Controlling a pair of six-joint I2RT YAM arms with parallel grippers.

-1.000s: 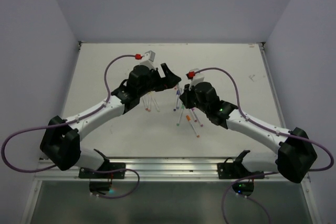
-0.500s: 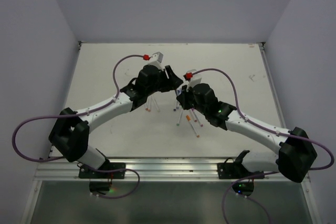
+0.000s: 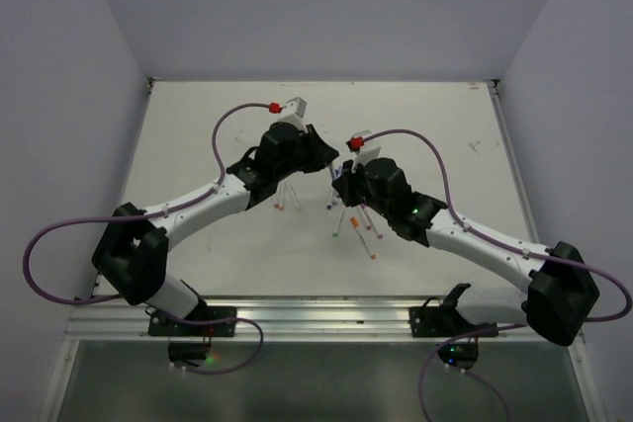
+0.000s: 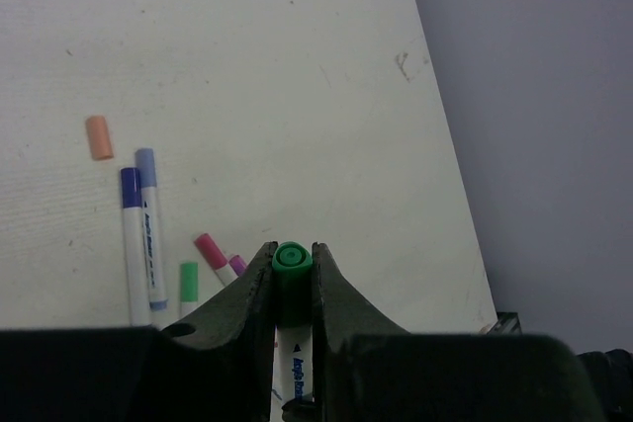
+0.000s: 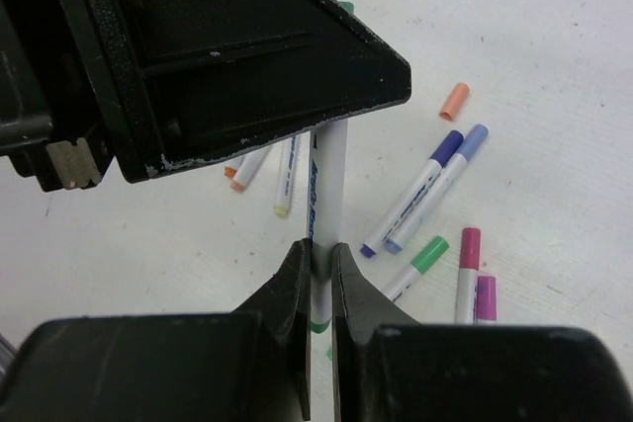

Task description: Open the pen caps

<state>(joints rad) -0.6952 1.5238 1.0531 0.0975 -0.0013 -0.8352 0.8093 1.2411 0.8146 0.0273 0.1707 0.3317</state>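
Observation:
A pen with a white barrel (image 5: 329,180) and a green cap (image 4: 292,260) is held in the air between the two grippers. My left gripper (image 4: 293,249) is shut on the green cap, whose round end shows between the fingertips. My right gripper (image 5: 318,249) is shut on the white barrel lower down. In the top view the left gripper (image 3: 332,158) and right gripper (image 3: 342,183) meet above the table's middle. A loose orange cap (image 4: 99,136) lies on the table. Capped pens lie below: dark blue (image 4: 132,234), light blue (image 4: 150,224), green (image 4: 189,282), pink (image 4: 210,247), purple (image 4: 237,264).
More pens (image 3: 358,232) lie scattered on the white table (image 3: 425,116) under and in front of the grippers, others with orange and yellow tips (image 5: 259,167). Grey walls close the table's back and sides. The table's right edge (image 4: 450,165) runs well away from the pens.
My left arm swung right to the pen that the right gripper holds up, and its jaws went from wide open to shut on the green cap. The right gripper kept its grip.

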